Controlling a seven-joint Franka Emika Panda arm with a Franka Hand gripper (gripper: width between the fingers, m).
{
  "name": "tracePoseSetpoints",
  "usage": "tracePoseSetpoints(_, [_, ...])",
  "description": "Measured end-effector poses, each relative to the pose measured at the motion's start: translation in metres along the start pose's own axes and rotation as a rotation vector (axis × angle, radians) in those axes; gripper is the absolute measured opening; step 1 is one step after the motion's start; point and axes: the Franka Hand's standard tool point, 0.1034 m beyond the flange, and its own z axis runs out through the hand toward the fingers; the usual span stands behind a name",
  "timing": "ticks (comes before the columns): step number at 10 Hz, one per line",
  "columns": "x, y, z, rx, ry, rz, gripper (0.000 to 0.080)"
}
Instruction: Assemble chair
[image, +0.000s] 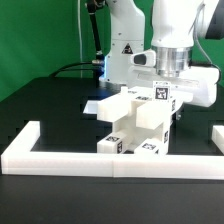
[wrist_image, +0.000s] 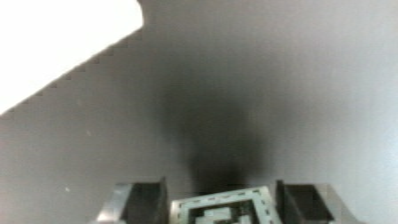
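Observation:
The chair parts are chunky white blocks with black-and-white tags, clustered (image: 132, 122) in the middle of the black table just behind the front wall. My gripper (image: 160, 86) is down near the table, behind the cluster's right side. It is shut on a white tagged chair part (image: 158, 94) behind the cluster. In the wrist view the two fingers (wrist_image: 143, 203) flank that tagged part (wrist_image: 222, 210), which fills the gap between them. Whether the part rests on the table or is lifted cannot be told.
A long low white border wall (image: 90, 160) runs along the table's front and turns back at the exterior view's left (image: 22, 138) and right (image: 217, 134). The robot base (image: 125, 55) stands behind the parts. A white surface (wrist_image: 54, 40) fills one corner of the wrist view.

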Motion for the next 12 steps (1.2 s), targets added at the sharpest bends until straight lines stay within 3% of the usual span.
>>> tracePoseSetpoints(5, [0.0,-0.007,-0.045,0.073,-0.054,0.032,0.0293])
tracePoseSetpoints(9, [-0.001,-0.007,-0.042,0.067,-0.058,0.06,0.0293])
tracePoseSetpoints(10, [-0.011,-0.01,-0.045,0.054,-0.06,0.022,0.0293])
tracePoseSetpoints(12, [-0.01,-0.011,-0.062,0.07,-0.08,0.009,0.0293])
